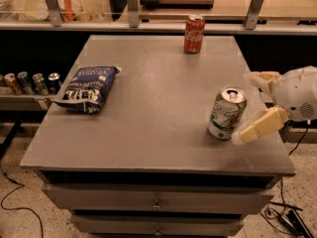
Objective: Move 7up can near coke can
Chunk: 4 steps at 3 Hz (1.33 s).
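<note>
The 7up can (227,113), white and green with a silver top, stands upright at the right front of the grey table (153,108). The coke can (193,33), red with white script, stands upright at the table's far edge, right of centre. My gripper (247,105) is open just right of the 7up can. One cream finger (260,125) reaches to the can's lower right side and the other finger (260,78) sits behind and to its right. The can is not between them.
A blue chip bag (89,88) lies on the table's left side. Several small cans (29,82) stand on a low shelf to the left. A counter with metal posts (131,4) runs behind the table. Drawers (156,202) sit below the tabletop.
</note>
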{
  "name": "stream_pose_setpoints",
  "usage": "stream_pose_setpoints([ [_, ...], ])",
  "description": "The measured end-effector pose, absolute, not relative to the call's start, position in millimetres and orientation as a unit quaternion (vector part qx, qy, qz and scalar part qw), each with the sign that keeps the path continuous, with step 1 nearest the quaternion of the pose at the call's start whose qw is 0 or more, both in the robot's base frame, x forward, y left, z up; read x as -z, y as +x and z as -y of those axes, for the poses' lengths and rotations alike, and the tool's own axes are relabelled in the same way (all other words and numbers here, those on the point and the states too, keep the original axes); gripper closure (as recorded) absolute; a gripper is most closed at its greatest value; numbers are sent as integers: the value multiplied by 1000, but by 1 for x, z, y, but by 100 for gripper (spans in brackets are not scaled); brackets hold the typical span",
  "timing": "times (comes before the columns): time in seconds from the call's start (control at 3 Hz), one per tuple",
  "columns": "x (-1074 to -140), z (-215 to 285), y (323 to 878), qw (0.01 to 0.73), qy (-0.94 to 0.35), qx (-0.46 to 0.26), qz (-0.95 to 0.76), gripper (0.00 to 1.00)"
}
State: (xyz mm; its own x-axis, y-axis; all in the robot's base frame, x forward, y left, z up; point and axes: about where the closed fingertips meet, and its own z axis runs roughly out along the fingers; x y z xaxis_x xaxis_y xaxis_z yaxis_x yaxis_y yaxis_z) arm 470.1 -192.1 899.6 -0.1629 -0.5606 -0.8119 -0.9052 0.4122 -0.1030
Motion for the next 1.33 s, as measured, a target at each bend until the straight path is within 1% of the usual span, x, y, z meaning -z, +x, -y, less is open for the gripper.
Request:
stream_pose_setpoints([
  [0.67, -884, 181, 478, 432, -498, -277, -699, 0],
  [1.33, -874, 177, 482, 434, -504, -305, -682, 0],
])
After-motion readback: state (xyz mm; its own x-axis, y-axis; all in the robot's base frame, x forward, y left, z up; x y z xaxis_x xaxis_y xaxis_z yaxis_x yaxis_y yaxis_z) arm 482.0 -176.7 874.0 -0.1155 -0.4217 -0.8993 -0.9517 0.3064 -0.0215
